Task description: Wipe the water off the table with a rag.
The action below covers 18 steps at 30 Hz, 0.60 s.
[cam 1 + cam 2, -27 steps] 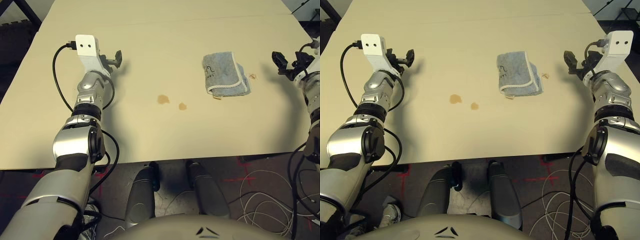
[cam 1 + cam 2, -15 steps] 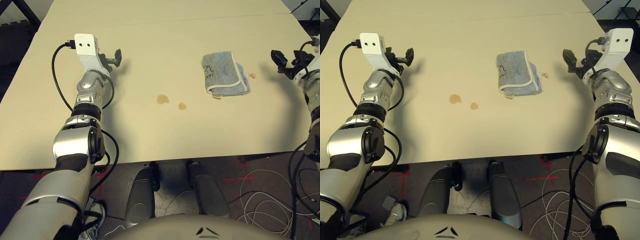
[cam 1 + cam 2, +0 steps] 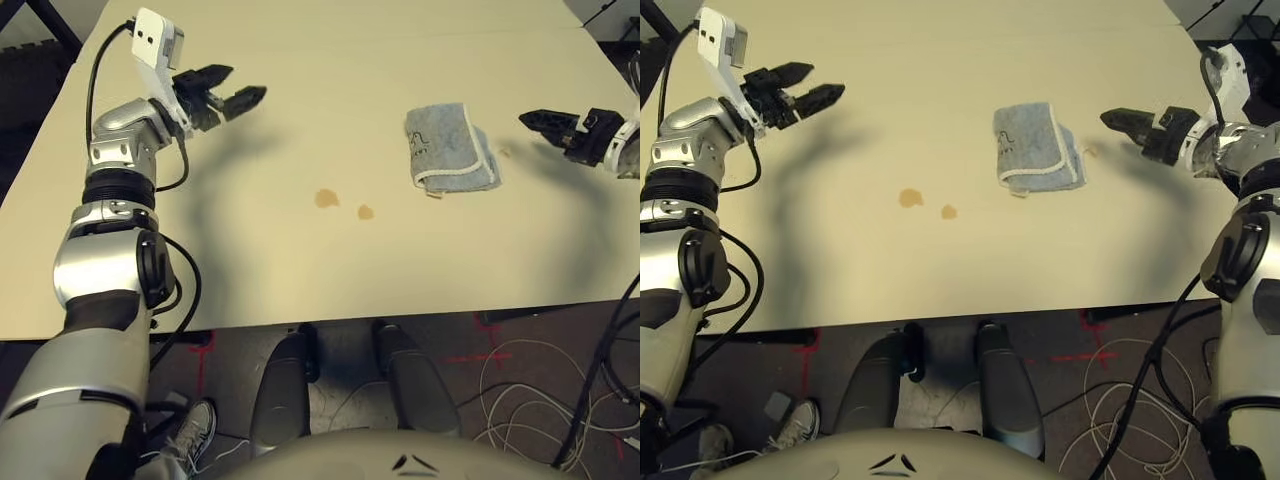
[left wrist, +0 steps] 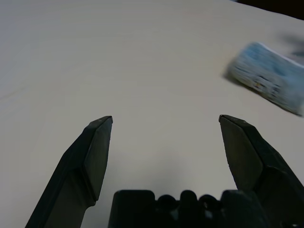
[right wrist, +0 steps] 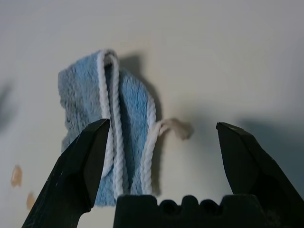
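A: What are the arms made of, by the look of them?

B: Silver, rounded shells with black joint rings between segments. The left arm (image 3: 110,270) runs up the left side of the frame, the right arm (image 3: 1250,270) down the right edge.

A: And the ends?

B: Each wrist carries a white block with two small dark holes and a black cable looping off it. The left gripper (image 3: 235,88) and right gripper (image 3: 1118,120) have black, tapered, pointed fingers.

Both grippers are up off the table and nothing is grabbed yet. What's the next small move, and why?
Probably ease the right gripper forward and down onto the rag. Its fingers are open, empty and already aimed at the folded rag, which lies just ahead. The left gripper hovers far off, and the water blotches remain unwiped on the table.
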{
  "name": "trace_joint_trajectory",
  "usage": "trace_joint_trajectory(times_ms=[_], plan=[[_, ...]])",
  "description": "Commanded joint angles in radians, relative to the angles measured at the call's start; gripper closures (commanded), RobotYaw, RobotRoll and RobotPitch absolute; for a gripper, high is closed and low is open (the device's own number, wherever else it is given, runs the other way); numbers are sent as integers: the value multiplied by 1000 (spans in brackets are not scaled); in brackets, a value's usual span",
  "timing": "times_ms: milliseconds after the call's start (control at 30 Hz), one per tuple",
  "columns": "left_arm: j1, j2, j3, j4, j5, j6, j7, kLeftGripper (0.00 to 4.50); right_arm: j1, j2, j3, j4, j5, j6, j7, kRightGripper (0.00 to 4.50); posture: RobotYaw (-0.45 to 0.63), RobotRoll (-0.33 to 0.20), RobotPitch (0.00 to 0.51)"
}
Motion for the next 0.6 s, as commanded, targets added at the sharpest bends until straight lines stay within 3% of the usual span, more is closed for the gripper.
trace_joint_trajectory(times_ms=[33, 600], plan=[[-1, 28, -55, -52, 12, 75, -126, 0, -10, 1, 32, 2, -26, 57, 20, 14, -140, 0, 277], [130, 113, -178, -320, 2, 255, -375, 0, 11, 76, 126, 3, -52, 165, 158, 14, -132, 0, 294]])
